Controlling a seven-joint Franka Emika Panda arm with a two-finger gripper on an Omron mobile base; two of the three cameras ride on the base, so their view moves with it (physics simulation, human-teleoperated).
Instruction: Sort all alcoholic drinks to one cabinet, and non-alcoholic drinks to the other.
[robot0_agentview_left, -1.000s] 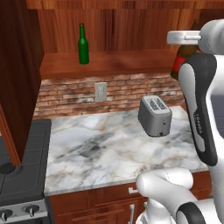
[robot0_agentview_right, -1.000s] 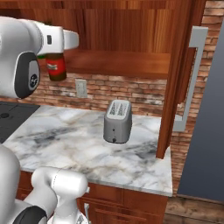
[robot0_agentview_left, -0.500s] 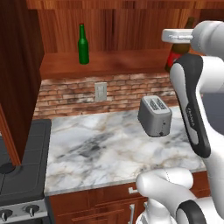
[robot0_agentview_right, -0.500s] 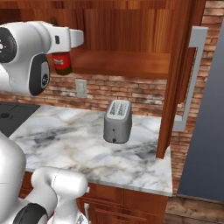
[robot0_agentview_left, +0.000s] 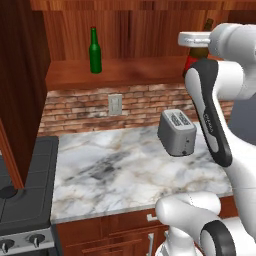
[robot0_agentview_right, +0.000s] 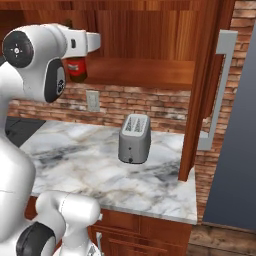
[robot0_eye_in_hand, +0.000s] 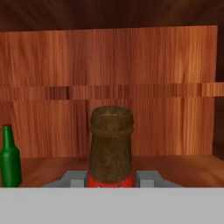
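Arm is covering most of the brown bottle (robot0_agentview_left: 200, 52) from both base views; its lower body is sitting below the hand view's edge, fingertip contact not discernible, label print unreadable

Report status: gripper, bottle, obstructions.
Gripper shut on dark brown glass bottle with red label. Bottle tilted inside cabinet. Green glass bottle standing apart on cabinet shelf, path clear.

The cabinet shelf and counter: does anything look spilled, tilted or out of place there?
Only the brown bottle stands out. The green bottle stands upright on the cabinet shelf, the brown bottle is tilted in the gripper, and the toaster sits squarely on the counter.
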